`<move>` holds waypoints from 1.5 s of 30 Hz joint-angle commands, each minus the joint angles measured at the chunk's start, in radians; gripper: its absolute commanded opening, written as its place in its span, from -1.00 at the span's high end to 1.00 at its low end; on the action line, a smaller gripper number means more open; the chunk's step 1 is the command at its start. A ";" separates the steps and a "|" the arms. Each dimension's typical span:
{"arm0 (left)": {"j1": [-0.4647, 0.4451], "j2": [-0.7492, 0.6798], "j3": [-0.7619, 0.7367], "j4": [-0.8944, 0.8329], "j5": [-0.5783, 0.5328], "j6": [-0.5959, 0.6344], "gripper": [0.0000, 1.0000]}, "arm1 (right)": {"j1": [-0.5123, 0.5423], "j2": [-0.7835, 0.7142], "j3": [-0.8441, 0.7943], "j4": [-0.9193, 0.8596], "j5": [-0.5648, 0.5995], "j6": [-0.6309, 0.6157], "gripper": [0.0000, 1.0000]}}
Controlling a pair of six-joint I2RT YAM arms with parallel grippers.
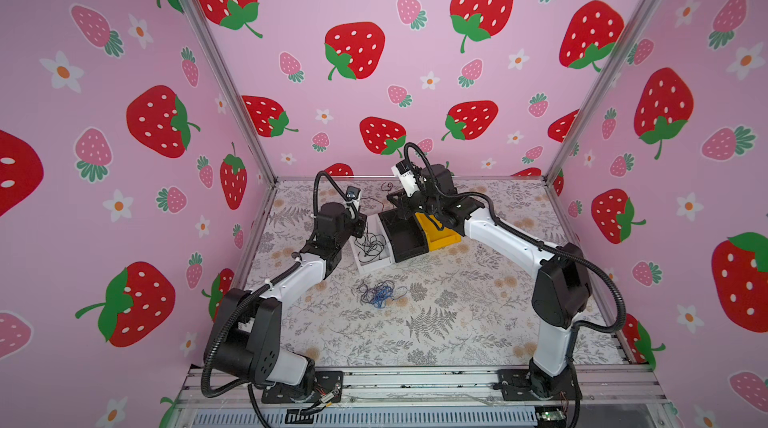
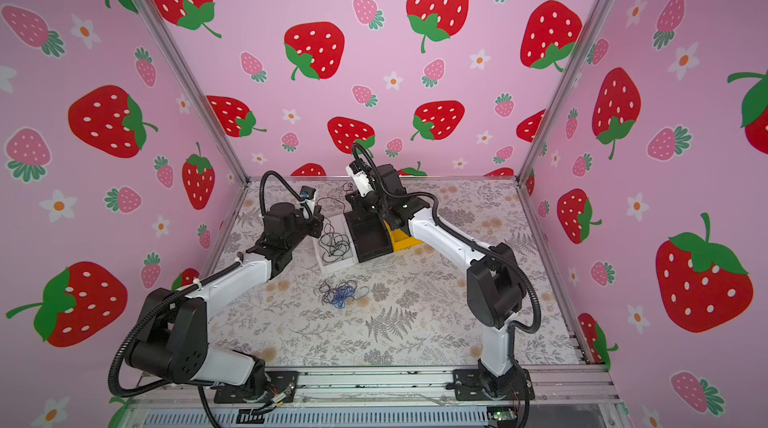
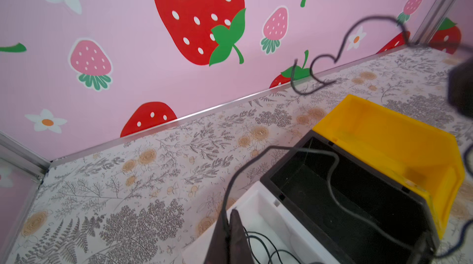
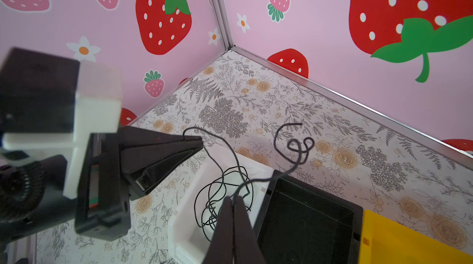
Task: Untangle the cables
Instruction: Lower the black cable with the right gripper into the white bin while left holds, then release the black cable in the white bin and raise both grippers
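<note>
A thin black cable (image 4: 222, 180) lies partly coiled in the white bin (image 4: 186, 214), and both grippers pinch it above that bin. My left gripper (image 3: 230, 214) is shut on a strand that arcs over the black bin (image 3: 358, 198). My right gripper (image 4: 233, 200) is shut on the same black cable, whose free end curls in the air (image 4: 297, 145). In both top views the grippers sit close together, left (image 1: 365, 220) and right (image 1: 388, 204). A loose tangle of blue, purple and black cables (image 1: 380, 293) (image 2: 341, 293) lies on the mat nearer the front.
A yellow bin (image 1: 442, 239) stands against the black bin (image 1: 405, 239), with the white bin (image 1: 372, 266) on its other side, all at the back of the floral mat. Pink strawberry walls close in three sides. The arm bases stand on the front rail.
</note>
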 commanded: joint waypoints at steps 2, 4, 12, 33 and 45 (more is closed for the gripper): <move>0.009 0.007 0.064 -0.002 0.030 0.031 1.00 | 0.003 0.011 0.043 0.001 -0.024 0.009 1.00; 0.009 0.011 0.041 0.004 0.064 0.014 1.00 | 0.003 0.021 0.042 0.001 -0.031 0.014 1.00; 0.009 0.016 -0.086 0.000 0.086 -0.042 1.00 | 0.005 0.058 0.032 0.000 -0.038 0.022 1.00; 0.008 -0.289 -0.143 -0.124 -0.094 -0.087 -0.59 | 0.094 0.257 0.107 -0.077 -0.004 0.002 1.00; 0.008 -0.456 -0.121 -0.291 -0.103 -0.090 -0.59 | 0.144 0.449 0.247 -0.209 0.122 0.046 1.00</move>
